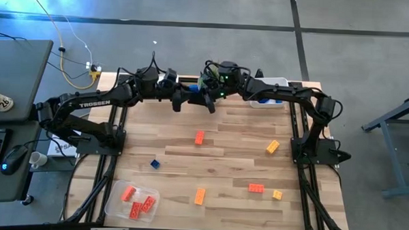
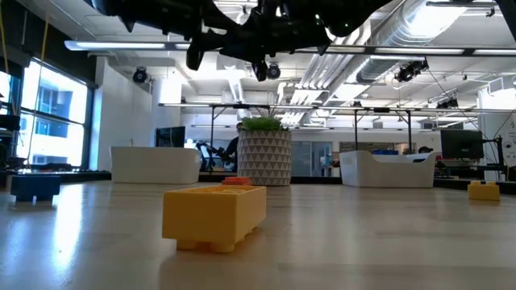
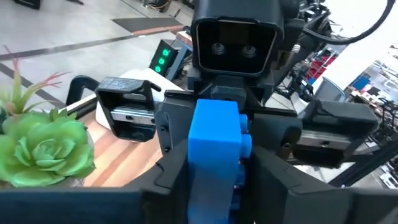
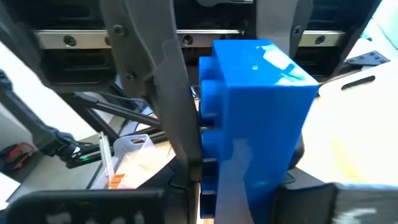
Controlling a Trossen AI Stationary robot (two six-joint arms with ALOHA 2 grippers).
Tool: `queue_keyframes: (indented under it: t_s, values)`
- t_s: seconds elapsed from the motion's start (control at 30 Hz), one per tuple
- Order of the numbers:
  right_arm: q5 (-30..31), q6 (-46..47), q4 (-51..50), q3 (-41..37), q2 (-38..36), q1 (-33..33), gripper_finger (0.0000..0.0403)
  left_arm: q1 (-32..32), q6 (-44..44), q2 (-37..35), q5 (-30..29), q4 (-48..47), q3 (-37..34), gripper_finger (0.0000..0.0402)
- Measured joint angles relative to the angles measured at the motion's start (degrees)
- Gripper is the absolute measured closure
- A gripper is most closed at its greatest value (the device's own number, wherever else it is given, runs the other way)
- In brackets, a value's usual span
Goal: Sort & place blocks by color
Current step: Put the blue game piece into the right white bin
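While both arms meet high over the top middle of the table (image 1: 224, 139), a blue block (image 3: 214, 146) sits between them, up in the air. The right gripper (image 1: 208, 96) has its jaws closed on this block. The left gripper (image 1: 180, 97) has jaws that look partly open, but they are right beside the block, and I cannot tell if they are letting go.

What could go wrong? The block may slip and fall if one side lets go before the other side has a good hold. It could also twist if both pull at once.

Other blocks lie on the table: a red-orange block (image 1: 199, 137) near the middle, a yellow-orange block (image 1: 272, 147) to the right, and a small blue block (image 1: 154, 164) at lower left. A clear tray (image 1: 113, 202) at the lower left holds red-orange ones. A white tray (image 1: 279, 82) sits at the top right, near the arms.
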Motion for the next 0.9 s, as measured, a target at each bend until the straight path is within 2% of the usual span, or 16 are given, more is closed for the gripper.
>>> queue_keyframes:
  t_s: [0.4,0.63,0.9]
  values:
    - [6.2,-1.0,-13.8,0.0,0.3,0.0,0.0324,0.0,0.4,0.3,-3.4,0.4,0.0,0.0224]
    - [15.9,-2.4,-29.2,-0.1,0.3,0.0,0.0324,0.0,0.5,0.3,-3.3,-1.5,0.0,0.0185]
    - [28.2,-4.5,-45.2,-0.1,0.3,0.0,0.0324,0.0,0.5,0.3,-3.1,-3.0,0.0,0.0184]
